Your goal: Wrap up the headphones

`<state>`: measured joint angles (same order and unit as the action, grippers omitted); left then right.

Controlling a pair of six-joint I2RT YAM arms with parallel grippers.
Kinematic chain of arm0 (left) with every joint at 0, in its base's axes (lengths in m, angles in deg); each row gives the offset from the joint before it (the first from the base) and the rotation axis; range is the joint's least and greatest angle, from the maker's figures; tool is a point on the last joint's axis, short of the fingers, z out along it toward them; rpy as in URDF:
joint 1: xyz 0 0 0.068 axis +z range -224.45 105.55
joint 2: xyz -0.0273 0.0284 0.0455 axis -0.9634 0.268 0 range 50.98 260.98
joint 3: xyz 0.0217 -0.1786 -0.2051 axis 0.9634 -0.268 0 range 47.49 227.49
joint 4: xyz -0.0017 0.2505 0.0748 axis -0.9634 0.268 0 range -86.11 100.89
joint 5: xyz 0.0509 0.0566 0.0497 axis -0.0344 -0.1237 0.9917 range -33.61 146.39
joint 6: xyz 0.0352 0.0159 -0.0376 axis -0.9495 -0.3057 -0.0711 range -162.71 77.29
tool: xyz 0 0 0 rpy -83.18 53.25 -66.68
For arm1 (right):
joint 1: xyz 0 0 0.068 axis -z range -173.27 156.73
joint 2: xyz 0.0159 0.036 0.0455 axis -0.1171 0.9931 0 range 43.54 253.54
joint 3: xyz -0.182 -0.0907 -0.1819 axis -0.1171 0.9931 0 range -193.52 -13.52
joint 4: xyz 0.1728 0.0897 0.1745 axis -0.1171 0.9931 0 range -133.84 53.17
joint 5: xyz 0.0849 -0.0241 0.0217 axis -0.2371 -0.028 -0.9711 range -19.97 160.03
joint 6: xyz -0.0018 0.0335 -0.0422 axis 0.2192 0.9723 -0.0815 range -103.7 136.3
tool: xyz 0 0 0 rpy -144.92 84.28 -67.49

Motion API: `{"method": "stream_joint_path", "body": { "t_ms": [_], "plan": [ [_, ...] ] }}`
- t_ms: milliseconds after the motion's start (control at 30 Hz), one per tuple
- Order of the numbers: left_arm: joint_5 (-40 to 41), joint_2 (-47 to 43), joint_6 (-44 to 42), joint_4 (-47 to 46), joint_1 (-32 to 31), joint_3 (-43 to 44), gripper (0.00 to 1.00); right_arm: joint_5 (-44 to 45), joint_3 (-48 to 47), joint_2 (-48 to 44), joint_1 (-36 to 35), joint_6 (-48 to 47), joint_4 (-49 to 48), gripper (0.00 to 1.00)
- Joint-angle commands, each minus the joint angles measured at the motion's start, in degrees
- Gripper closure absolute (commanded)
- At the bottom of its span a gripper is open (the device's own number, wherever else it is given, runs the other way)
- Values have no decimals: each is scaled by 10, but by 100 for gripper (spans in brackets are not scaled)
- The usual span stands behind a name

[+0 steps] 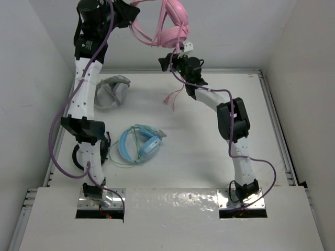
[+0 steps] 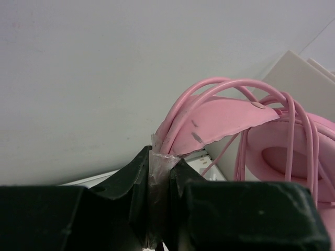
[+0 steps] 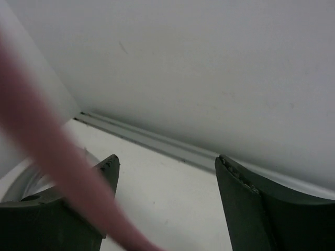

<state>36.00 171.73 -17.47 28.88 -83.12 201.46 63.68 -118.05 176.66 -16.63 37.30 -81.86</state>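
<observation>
The pink headphones (image 1: 170, 23) hang high above the back of the table. My left gripper (image 1: 132, 18) is shut on their headband. In the left wrist view the left gripper (image 2: 159, 164) pinches the headband end together with several loops of pink cable (image 2: 230, 86), and an ear cup (image 2: 290, 157) shows at the right. My right gripper (image 1: 168, 61) is open just below the headphones. In the right wrist view the right gripper (image 3: 167, 167) is open, and a blurred strand of pink cable (image 3: 49, 157) crosses in front of its left finger, not between the jaws. The cable's loose end (image 1: 175, 97) dangles over the table.
Grey headphones (image 1: 112, 91) lie on the table at the back left. Light-blue headphones (image 1: 138, 145) with a thin cable lie in the middle left. The white back wall (image 1: 235, 36) stands close behind both grippers.
</observation>
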Motion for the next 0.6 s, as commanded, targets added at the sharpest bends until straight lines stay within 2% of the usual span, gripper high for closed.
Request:
{"method": "stream_joint_path", "body": {
  "t_ms": [0, 100, 133, 233, 267, 300, 433, 567],
  "plan": [
    [-19, -41, 29, -59, -12, 34, 100, 33, -3, 13, 2, 4, 35, 28],
    [-17, -40, 35, -57, -12, 34, 100, 21, 65, -11, -1, 6, 14, 47],
    [-14, -39, 36, -58, -11, 34, 100, 20, 81, -19, -3, 5, 13, 63],
    [-5, -37, 35, -63, -8, 35, 100, 24, 148, -50, -7, 2, 7, 82],
    [1, -37, 35, -60, -7, 34, 100, 23, 162, -57, -11, 0, 7, 94],
    [9, -35, 37, -55, -5, 32, 100, 14, 181, -73, -19, -13, 16, 100],
    [15, -36, 57, -51, 3, -3, 100, 6, 188, -124, -70, -107, 107, 100],
    [1, -27, 78, -50, 5, -24, 100, -36, 97, -137, -118, -171, 280, 100]
  ]
}}
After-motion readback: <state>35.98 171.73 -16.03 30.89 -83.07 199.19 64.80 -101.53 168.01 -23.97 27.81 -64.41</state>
